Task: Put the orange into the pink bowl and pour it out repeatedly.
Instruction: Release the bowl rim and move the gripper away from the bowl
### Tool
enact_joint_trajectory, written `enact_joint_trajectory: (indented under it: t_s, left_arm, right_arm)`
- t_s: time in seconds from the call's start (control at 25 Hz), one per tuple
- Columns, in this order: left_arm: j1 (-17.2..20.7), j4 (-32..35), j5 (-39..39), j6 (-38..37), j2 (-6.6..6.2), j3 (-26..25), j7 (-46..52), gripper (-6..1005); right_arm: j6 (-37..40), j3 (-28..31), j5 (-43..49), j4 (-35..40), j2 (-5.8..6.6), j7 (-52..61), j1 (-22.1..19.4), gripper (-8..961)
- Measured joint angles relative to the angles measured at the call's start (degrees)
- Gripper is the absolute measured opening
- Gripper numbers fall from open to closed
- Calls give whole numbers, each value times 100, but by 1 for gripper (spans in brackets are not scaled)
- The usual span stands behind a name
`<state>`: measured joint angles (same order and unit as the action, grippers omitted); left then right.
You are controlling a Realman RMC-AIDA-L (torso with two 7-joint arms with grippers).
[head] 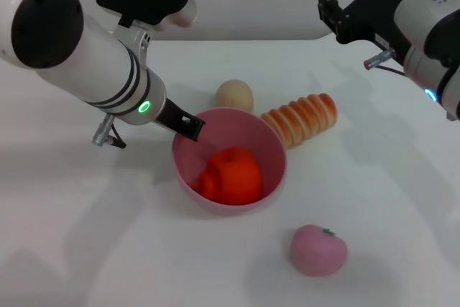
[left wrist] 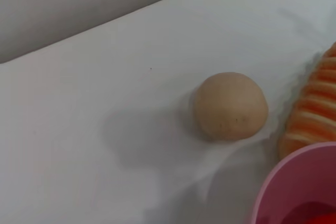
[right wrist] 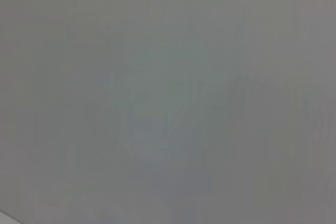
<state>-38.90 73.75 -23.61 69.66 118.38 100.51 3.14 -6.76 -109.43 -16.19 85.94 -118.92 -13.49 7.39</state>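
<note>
Already the orange sits inside the pink bowl, which rests on the worktop. The left claw is at the bowl's far-left rim, seemingly clamped on it, probably to tip the fruit out. The right claw hangs raised and well apart, fingers spread, idle. Only the head view shows that grip; the left wrist view shows the beige ball and striped loaf beside the bowl.

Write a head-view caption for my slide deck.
Left gripper at the pink bowl rim, the orange inside; right gripper parked high.
</note>
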Motion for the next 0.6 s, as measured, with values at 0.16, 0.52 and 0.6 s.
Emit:
enact_joint_trajectory:
  t_s: [0.16, 0.52, 0.6]
  left_arm:
    - [-1, -48, -61, -16, -1, -54, 24, 57]
    - [78, -86, -130, -407, -2, -138, 31, 122]
    - [94, -91, -70, -628, -26, -180, -15, 161]
  right_arm:
    - [0, 77, -50, -62, 1, 56, 11, 623]
    - [-2, 35, -48, -165, 9, 49, 67, 638]
    - [-2, 33, -50, -167, 9, 57, 69, 641]
